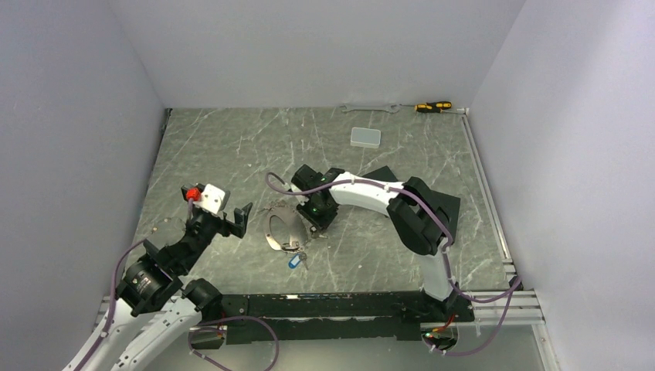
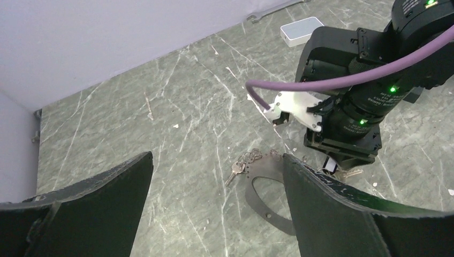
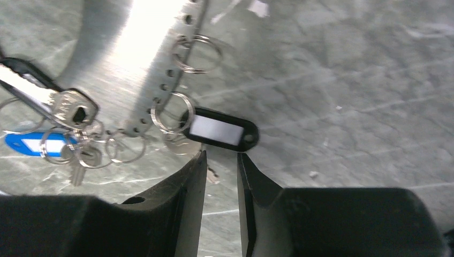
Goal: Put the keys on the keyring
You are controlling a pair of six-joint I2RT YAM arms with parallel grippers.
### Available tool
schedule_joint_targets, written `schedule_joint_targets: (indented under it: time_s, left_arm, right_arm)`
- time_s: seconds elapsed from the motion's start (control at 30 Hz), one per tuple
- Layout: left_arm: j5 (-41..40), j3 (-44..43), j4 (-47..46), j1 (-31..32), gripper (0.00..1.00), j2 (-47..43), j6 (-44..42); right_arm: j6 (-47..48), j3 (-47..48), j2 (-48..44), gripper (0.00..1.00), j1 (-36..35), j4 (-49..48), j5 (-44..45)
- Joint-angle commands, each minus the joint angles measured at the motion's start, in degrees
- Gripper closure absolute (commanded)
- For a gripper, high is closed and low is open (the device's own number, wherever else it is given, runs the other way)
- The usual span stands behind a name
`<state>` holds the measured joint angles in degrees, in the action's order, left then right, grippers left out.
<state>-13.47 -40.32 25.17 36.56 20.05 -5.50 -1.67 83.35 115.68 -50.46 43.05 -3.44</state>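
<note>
Right tool — parted — beside black-framed tag

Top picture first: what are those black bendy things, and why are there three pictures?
Those are two robot arms, left and right, bolted to a grey marbled table. One camera looks down from above; one rides on each wrist. On the table lie a silvery oval metal keyring, small silvery keys with a blue tag and a black tag, a silver spanner, a yellow-and-black screwdriver and a pale box. The left fingers gape wide; the right fingers are slightly apart near the black tag. Neither holds anything.
</note>
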Motion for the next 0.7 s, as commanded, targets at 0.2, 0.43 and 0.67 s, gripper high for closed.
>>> schedule_joint_targets:
  time_s: [0.2,0.43,0.67]
  left_arm:
    - [-1.67,-0.3,-1.79,-0.52,0.01,2.81,-1.37]
    - [-4.62,0.14,-2.64,-0.93,0.01,6.88,0.26]
    - [-6.76,-1.01,-1.75,-1.44,0.01,12.68,2.06]
  right_arm:
    - [-1.61,-4.51,-13.85,0.59,1.15,-10.4,7.13]
    - [-1.93,-14.34,-26.33,0.08,1.06,-22.64,9.84]
    - [-5.68,-26.07,-38.86,0.05,0.98,-33.18,14.07]
